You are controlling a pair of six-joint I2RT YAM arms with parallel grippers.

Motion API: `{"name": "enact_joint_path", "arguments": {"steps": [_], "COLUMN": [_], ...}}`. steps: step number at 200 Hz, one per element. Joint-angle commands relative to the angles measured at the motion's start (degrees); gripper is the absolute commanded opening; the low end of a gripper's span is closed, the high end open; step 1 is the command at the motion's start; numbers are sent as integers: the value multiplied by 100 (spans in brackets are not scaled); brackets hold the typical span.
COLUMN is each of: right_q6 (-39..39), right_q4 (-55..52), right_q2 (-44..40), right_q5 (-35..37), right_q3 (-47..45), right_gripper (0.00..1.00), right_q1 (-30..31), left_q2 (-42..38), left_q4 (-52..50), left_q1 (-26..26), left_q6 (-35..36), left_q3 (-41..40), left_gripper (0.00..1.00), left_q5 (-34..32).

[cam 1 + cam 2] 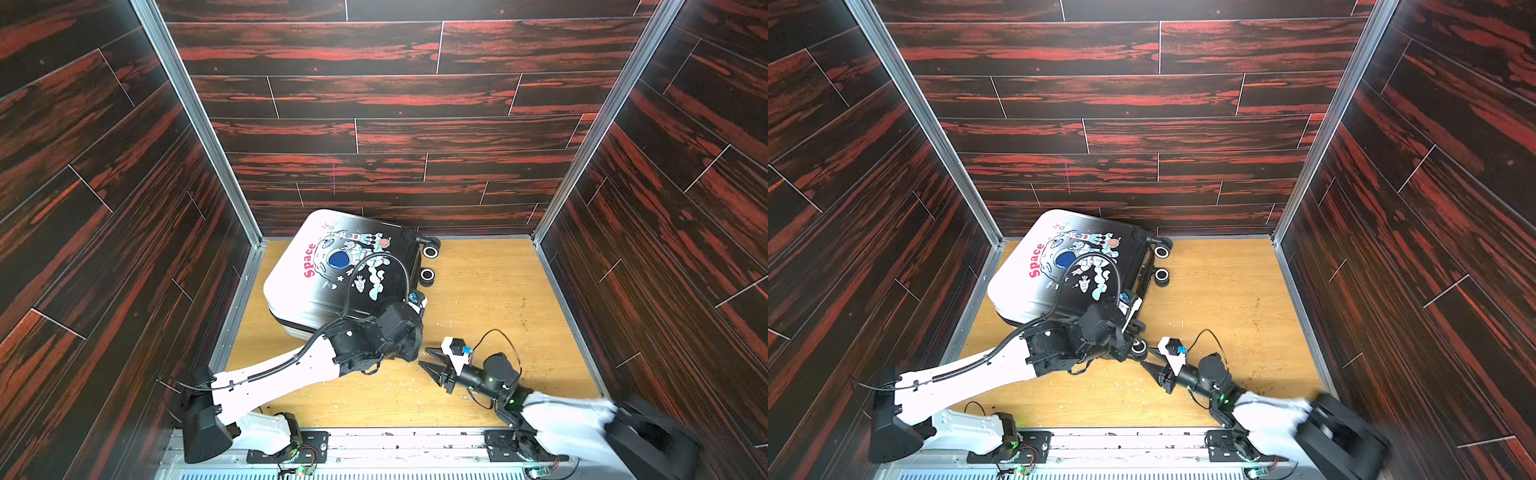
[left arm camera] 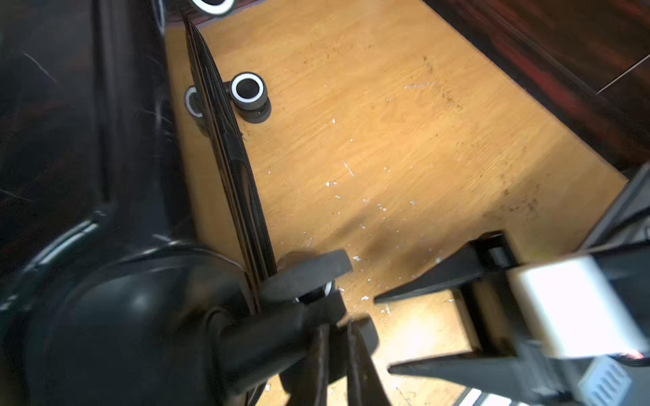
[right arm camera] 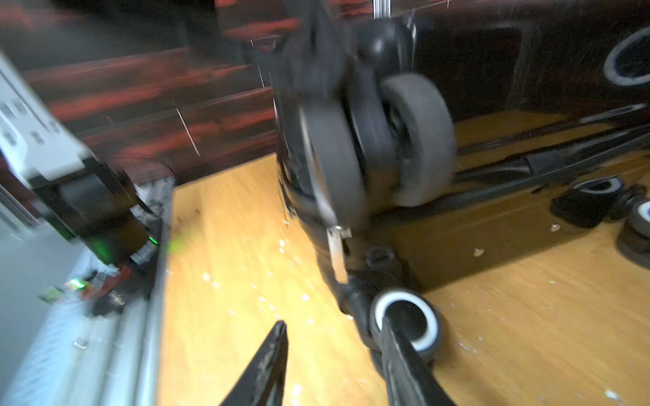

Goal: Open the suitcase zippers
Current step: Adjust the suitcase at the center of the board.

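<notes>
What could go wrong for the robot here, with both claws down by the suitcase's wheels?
1. The left gripper and the open right gripper crowd the same corner of the suitcase, so they might bump each other.
2. One right finger is close by a wheel and may snag it instead of the zipper.

Light wooden tabletop (image 1: 498,299) bearing a suitcase (image 1: 307,291).
It lies flat at the back left; white flecks (image 2: 330,183) dot the wood.

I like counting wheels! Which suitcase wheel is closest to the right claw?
The wheel at the suitcase's near corner, beside the right claw; the other wheels sit farther back.
</notes>
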Motion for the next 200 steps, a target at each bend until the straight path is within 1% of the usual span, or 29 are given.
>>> {"name": "enact_joint_path", "arguments": {"steps": [1, 17, 35, 43, 46, 52, 57, 61, 69, 102, 133, 157, 200], "right_q6": [-618, -1014, -1158, -1190, -1184, -1156, -1119, -1061, -944, -660, -564, -454, -328], "right_q4": [2418, 2450, 2446, 2446, 2446, 2446, 2446, 2446, 2446, 2446, 2446, 2446, 2446], "right_q2": [868, 1310, 1557, 1624, 1645, 1704, 1764, 1817, 1915, 2402, 2843, 3152, 3593], "right_q5": [75, 347, 739, 881, 910, 957, 1035, 1126, 1266, 1343, 1596, 1800, 1935], "right_q3": [31, 229, 482, 579, 612, 679, 725, 760, 798, 884, 1136, 1312, 1582], "right_gripper": [47, 50, 53, 57, 59, 68, 79, 80, 81, 80, 76, 74, 65], "right_q1": [126, 385, 527, 572, 582, 583, 583, 585, 583, 697, 888, 907, 917], "left_q2": [-529, -805, -1121, -1260, -1314, -1416, -1505, -1567, -1692, -2039, -2024, -2074, -2240], "left_q4": [-100, -204, -486, -549, -561, -581, -586, -583, -586, -480, -547, -551, -585], "left_q1": [70, 105, 174, 210, 226, 249, 271, 286, 324, 420, 483, 515, 561], "left_q6": [-78, -124, -141, -168, -183, -217, -252, -281, -340, -368, -365, -399, -382], "left_q3": [50, 91, 119, 128, 123, 106, 82, 74, 41, -70, -88, -118, -209], "left_gripper": [17, 19, 23, 26, 26, 27, 28, 29, 30, 33, 34, 34, 34], "left_q5": [29, -157, -497, -665, -715, -850, -953, -1044, -1209, -1723, -1828, -1867, -2004]}}
